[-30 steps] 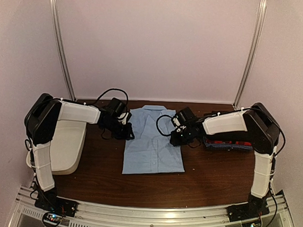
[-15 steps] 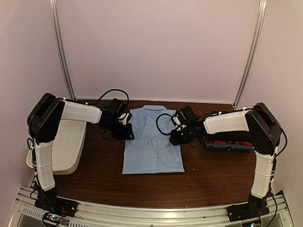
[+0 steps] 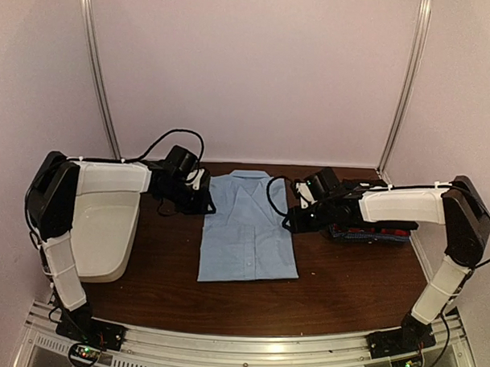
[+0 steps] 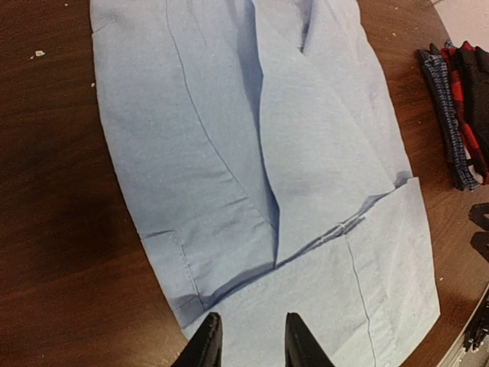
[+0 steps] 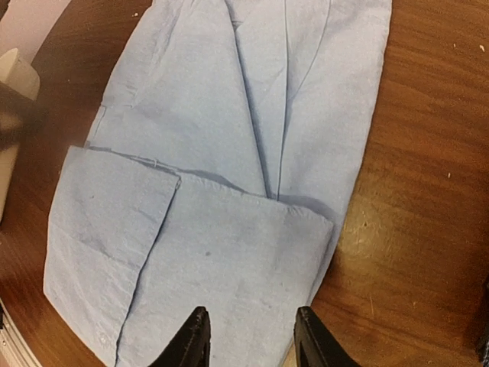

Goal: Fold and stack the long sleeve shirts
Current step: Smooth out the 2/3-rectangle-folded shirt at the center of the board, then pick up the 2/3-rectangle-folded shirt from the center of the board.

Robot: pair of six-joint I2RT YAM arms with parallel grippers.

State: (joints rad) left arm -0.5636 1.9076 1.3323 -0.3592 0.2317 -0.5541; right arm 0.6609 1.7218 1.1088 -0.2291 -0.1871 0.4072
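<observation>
A light blue collared shirt point(image 3: 247, 228) lies flat in the middle of the brown table, sleeves folded in and collar toward the far side. My left gripper point(image 3: 203, 195) hovers at the shirt's upper left edge, open and empty. In the left wrist view point(image 4: 250, 342) its jaws stand apart above the blue cloth point(image 4: 260, 153). My right gripper point(image 3: 297, 217) hovers at the shirt's upper right edge, open and empty. In the right wrist view point(image 5: 250, 340) its jaws stand apart over the cloth point(image 5: 244, 138). A stack of folded black, red and blue check shirts point(image 3: 372, 233) lies to the right, partly under the right arm.
A white plastic tub point(image 3: 106, 235) stands at the table's left side, and its rim shows in the right wrist view point(image 5: 11, 84). The folded stack also shows in the left wrist view point(image 4: 458, 107). Bare wood point(image 3: 249, 304) lies in front of the shirt.
Both arms have swung outward. The left gripper moved slightly toward the far side, and the right gripper moved slightly right along the shirt's edge. The shirt has not moved.
</observation>
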